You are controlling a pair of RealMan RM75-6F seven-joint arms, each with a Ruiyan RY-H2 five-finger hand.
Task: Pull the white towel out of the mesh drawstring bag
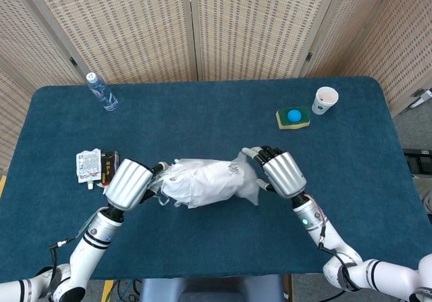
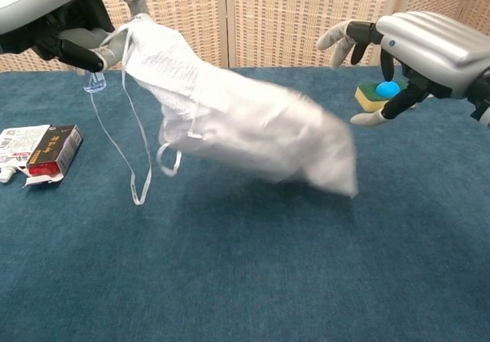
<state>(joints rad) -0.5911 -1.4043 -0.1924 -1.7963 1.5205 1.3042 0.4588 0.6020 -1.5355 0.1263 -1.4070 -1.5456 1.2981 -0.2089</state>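
Above the surface (image 1: pixel 202 119) mid-front, the bag (image 2: pixel 253 131) with the towel inside hangs from your left robot hand (image 2: pixel 57 13), which grips its mouth. Its long axis slants down toward your right robot hand (image 2: pixel 406 43), nearer the closed end, fingers spread, empty.

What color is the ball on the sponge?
Blue; the ball shows best in the head view.

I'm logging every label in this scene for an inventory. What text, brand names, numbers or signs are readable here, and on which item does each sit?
No text here reads clearly.
Red and black box: print too small to read.
White packet beside it: markings blurred.
Water bottle: label unreadable.
Mesh drawstring bag: motion-blurred, no legible tag.
Paper cup: no print visible.
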